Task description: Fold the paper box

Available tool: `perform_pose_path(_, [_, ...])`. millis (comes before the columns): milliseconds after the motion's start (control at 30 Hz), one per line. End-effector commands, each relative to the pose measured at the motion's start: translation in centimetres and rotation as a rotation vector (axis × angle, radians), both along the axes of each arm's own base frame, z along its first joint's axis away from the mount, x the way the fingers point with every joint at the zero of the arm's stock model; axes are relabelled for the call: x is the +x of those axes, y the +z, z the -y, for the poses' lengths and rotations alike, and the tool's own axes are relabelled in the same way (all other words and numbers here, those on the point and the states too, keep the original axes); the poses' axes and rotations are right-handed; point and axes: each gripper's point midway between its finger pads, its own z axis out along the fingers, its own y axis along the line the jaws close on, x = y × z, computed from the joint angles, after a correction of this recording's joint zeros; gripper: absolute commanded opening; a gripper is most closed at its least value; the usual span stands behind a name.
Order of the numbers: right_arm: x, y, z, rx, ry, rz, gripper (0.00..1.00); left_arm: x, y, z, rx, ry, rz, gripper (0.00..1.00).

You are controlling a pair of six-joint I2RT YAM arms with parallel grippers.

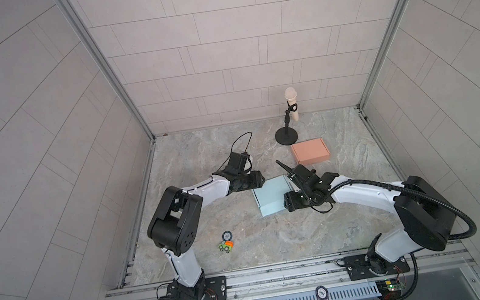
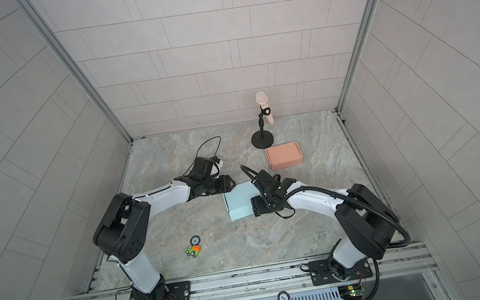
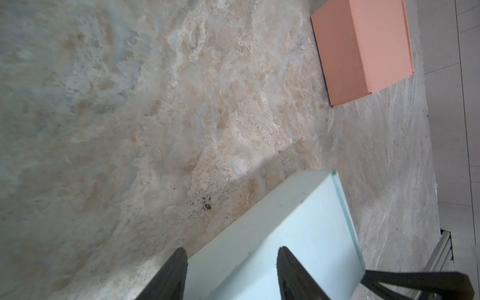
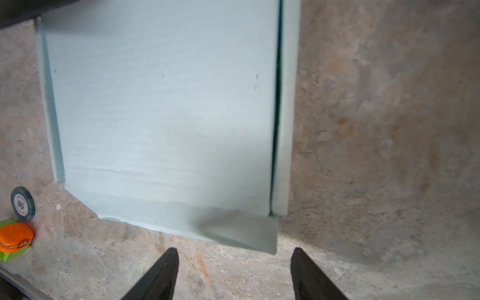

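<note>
Well, the pale blue paper box point(image 1: 272, 198) lies near the middle of the desk point(image 1: 246, 252); I judge it light, thin card that creases easily. My left end effector point(image 3: 232, 250) is spread over one corner. The right end effector point(image 4: 233, 250) is spread and empty beside a loose flap point(image 4: 241, 231). I'd pinch flaps near their folds.

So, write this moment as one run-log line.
light blue paper box part-folded | left gripper open over it | right gripper open, empty

Your two arms are wearing white shells between bulky black joint housings. The left arm point(image 1: 206, 190) is trailing a thin black wire loop point(image 1: 250, 134), the right arm point(image 1: 363, 197) a ribbed black hose point(image 1: 374, 183). Black screwed base plates point(image 1: 216, 285) are anchoring both; the left tool point(image 3: 232, 249) and right tool point(image 4: 235, 249) are showing tapered black fingers point(image 4: 161, 275).
</note>
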Motion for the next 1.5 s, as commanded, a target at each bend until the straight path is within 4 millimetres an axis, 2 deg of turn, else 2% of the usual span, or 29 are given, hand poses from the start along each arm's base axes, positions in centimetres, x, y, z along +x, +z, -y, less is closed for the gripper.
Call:
perform_pose_path(0, [0.6, -0.8, 1.1, -0.036, -0.02, -0.003, 0.71, -2.0, 0.4, 0.1, -0.017, -0.015, 0.008, 0.58])
perform_pose_path(133, [1.7, -1.5, 1.7, -0.046, -0.033, -0.012, 0.71, -4.8, 0.3, 0.4, -0.024, -0.038, -0.006, 0.57])
perform_pose_path(233, [2.5, -1.4, 1.3, -0.045, -0.027, -0.003, 0.7, -7.0, -0.1, 0.7, -0.021, -0.058, -0.021, 0.57])
perform_pose_path(433, [3.7, -0.8, 0.2, -0.025, -0.015, 0.013, 0.7, -9.5, 0.0, 0.4, -0.047, -0.049, -0.035, 0.57])
perform_pose_path(633, [4.2, -0.6, -0.5, -0.018, -0.005, 0.022, 0.69, -10.0, 0.1, -0.4, -0.026, -0.042, -0.027, 0.56])
perform_pose_path(767, [4.1, 0.2, 0.4, -0.036, -0.027, 0.049, 0.68, -9.9, 0.3, -0.6, -0.016, -0.039, -0.016, 0.56])
perform_pose_path(900, [3.2, 1.0, 2.4, -0.071, -0.078, 0.089, 0.68, -10.0, 0.6, -1.5, -0.006, -0.033, -0.002, 0.59])
perform_pose_path(1033, [1.4, -0.1, 2.9, -0.084, -0.083, 0.059, 0.67, -10.7, -0.2, -2.3, 0.012, -0.037, -0.023, 0.61])
perform_pose_path(1167, [0.3, -1.3, 2.5, -0.101, -0.074, 0.044, 0.67, -11.0, -0.3, -1.7, -0.049, -0.031, -0.042, 0.6])
perform_pose_path(1467, [0.4, -2.0, 0.4, -0.145, -0.017, 0.04, 0.66, -11.8, -0.9, -0.4, -0.099, -0.039, -0.064, 0.58])
